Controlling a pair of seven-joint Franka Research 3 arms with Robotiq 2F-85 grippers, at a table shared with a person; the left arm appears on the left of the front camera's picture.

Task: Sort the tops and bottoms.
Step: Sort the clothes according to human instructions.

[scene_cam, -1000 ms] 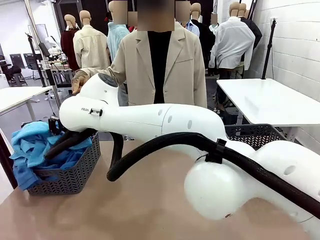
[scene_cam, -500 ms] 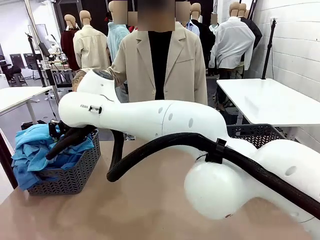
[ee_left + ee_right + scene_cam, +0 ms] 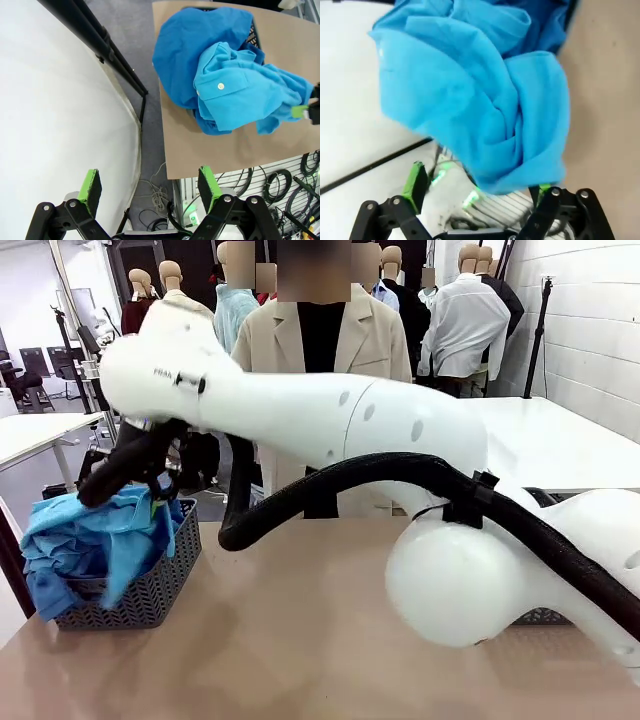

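Two blue tops [image 3: 220, 75] sit heaped in a dark mesh basket [image 3: 150, 585] at the left end of the brown table [image 3: 300, 650], spilling over its rim. The sky-blue polo [image 3: 240, 90], small white button showing, lies on top of the royal-blue shirt [image 3: 185, 45]. The right arm reaches across from the right side, its gripper [image 3: 160, 495] just above the basket's near corner; in the right wrist view the gripper [image 3: 477, 187] has its jaws spread wide, with sky-blue cloth hanging between them, and I cannot tell whether the pads touch it. The left gripper [image 3: 150, 185] hangs high over the table edge, well apart from the heap, jaws wide and empty. A person in a beige coat [image 3: 365, 340] stands at the far side.
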